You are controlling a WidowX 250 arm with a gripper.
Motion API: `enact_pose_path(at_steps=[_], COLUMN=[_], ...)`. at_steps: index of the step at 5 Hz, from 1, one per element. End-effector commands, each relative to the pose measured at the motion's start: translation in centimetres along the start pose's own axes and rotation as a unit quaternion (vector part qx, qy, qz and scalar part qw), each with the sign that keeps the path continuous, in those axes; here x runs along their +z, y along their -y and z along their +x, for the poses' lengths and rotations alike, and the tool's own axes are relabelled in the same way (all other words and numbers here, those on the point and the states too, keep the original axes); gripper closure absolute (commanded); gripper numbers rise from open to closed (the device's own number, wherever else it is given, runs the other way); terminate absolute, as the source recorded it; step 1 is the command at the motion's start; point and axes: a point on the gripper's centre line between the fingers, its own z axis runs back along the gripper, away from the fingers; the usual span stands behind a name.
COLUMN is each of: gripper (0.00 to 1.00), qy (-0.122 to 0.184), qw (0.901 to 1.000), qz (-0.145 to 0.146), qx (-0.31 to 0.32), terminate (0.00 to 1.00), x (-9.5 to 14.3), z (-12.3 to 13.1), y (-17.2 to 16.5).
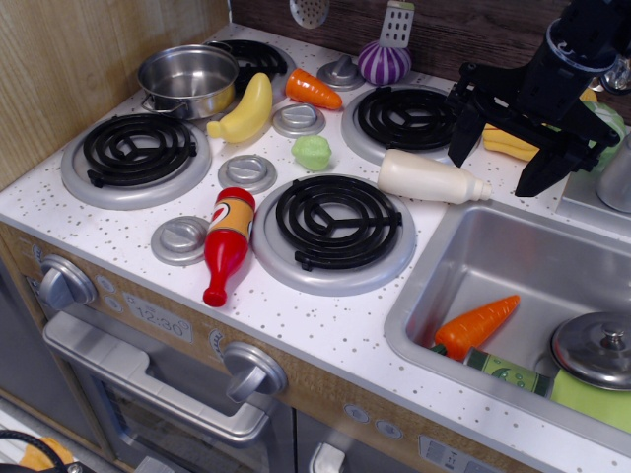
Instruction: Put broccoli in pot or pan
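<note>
The broccoli (313, 152) is a small pale green lumpy toy lying on the white stove top between the burners. The pot (188, 80) is a shiny steel round pot, empty, standing at the back left on a burner. My gripper (501, 168) is black, at the right above the counter beside the sink, well right of the broccoli. Its two fingers (463, 138) point down and stand wide apart with nothing between them.
A yellow banana (245, 112) leans by the pot. An orange carrot (313, 90), a purple onion (383, 62), a cream bottle (431, 178) and a red ketchup bottle (228, 242) lie on the stove. The sink (493, 258) holds a carrot (476, 326) and a steel lid (596, 348).
</note>
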Motion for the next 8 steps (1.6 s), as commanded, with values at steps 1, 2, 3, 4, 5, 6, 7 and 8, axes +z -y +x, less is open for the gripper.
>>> enact_pose_path(at_steps=[1,2,3,4,5,6,7,8], gripper=[0.00,0.00,0.00,0.00,0.00,0.00,0.00,0.00], qy=[0.000,0.004,0.008,0.021,0.041,0.061,0.073,0.088], qw=[1.0000,0.9996,0.9983,0.9960,0.9920,0.9898,0.9892,0.9876], qz=[0.000,-0.011,-0.001,-0.001,-0.012,-0.021,-0.023,-0.043], qx=[0.000,-0.027,-0.058,-0.086,-0.119,-0.127,-0.125,-0.123], terminate=[0.00,0.00,0.00,0.00,0.00,0.00,0.00,0.00], x=[0.0,0.1,-0.5,-1.3,-2.6,-4.3,-6.0,-7.4], z=[0.0,0.5,2.4,3.7,4.7,4.9,4.9,5.1], y=[0.0,-3.4,-6.9,-9.3,-12.5,-13.9,-14.6,-14.6])
